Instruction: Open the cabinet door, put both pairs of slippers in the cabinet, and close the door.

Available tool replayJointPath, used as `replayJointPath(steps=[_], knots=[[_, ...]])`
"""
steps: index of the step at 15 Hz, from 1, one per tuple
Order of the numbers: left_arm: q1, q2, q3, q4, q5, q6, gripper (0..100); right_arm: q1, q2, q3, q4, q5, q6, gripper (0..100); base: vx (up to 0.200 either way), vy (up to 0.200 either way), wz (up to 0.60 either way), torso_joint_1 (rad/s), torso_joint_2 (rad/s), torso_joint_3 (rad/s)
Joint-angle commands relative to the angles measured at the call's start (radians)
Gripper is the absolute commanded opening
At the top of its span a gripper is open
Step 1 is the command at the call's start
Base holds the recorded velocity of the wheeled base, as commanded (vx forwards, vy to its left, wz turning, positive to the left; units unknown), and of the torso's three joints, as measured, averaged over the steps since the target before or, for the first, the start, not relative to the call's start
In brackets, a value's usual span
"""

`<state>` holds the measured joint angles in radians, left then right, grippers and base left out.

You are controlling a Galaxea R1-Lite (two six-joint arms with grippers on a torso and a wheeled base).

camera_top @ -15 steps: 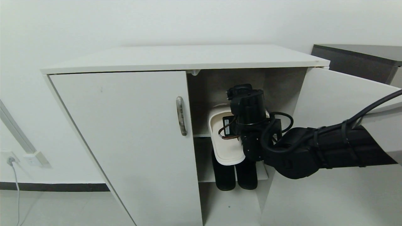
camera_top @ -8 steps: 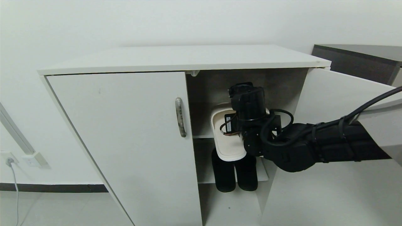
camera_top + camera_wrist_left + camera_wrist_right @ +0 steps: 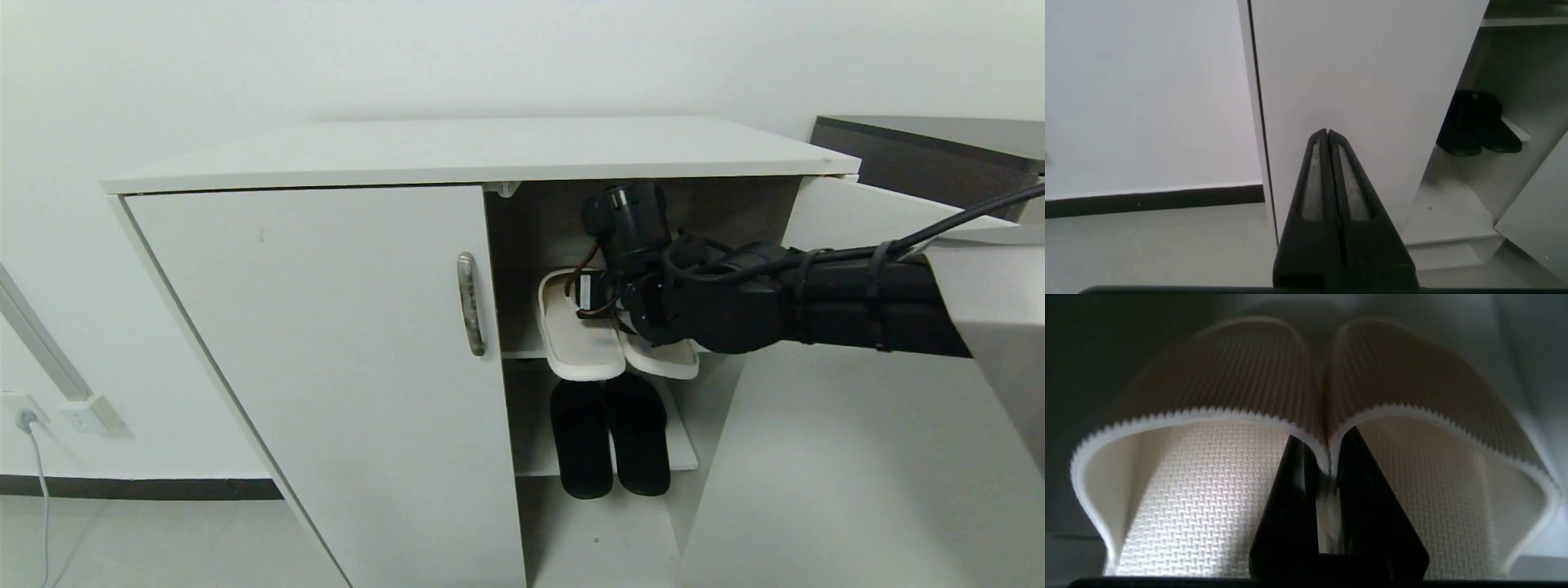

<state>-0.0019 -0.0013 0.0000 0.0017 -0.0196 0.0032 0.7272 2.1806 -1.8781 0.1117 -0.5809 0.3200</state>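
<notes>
Head view: the white slippers (image 3: 581,347) lie on the cabinet's (image 3: 490,151) upper shelf with their heels overhanging, and the black slippers (image 3: 608,445) sit below. They look like light, soft foam.

Left wrist view: the left gripper (image 3: 1328,139) is clenched and empty, near the closed left door (image 3: 1364,98).

Right wrist view: the right gripper (image 3: 1325,461) pinches the white pair's adjoining strap edges together, which seems a sound hold.

White slippers (image 3: 581,351), toe ends behind the right arm (image 3: 800,306); open door (image 3: 816,474) partly out of frame.
</notes>
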Motion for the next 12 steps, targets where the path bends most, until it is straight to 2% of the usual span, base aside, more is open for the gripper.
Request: replayJointPath(steps=[1,9,12], knots=[[0.0,0.001,0.0,0.0,0.0,0.0,0,-0.019,0.076,-0.098,0.017,0.006,0.008,0,0.0,0.0,0.0,0.0,0.0,0.0],[0.0,0.001,0.0,0.0,0.0,0.0,0,-0.034,0.111,-0.115,-0.004,-0.002,-0.012,0,0.0,0.0,0.0,0.0,0.0,0.0],[0.0,0.001,0.0,0.0,0.0,0.0,0,-0.049,0.131,-0.121,-0.064,-0.002,-0.045,0,0.0,0.0,0.0,0.0,0.0,0.0]])
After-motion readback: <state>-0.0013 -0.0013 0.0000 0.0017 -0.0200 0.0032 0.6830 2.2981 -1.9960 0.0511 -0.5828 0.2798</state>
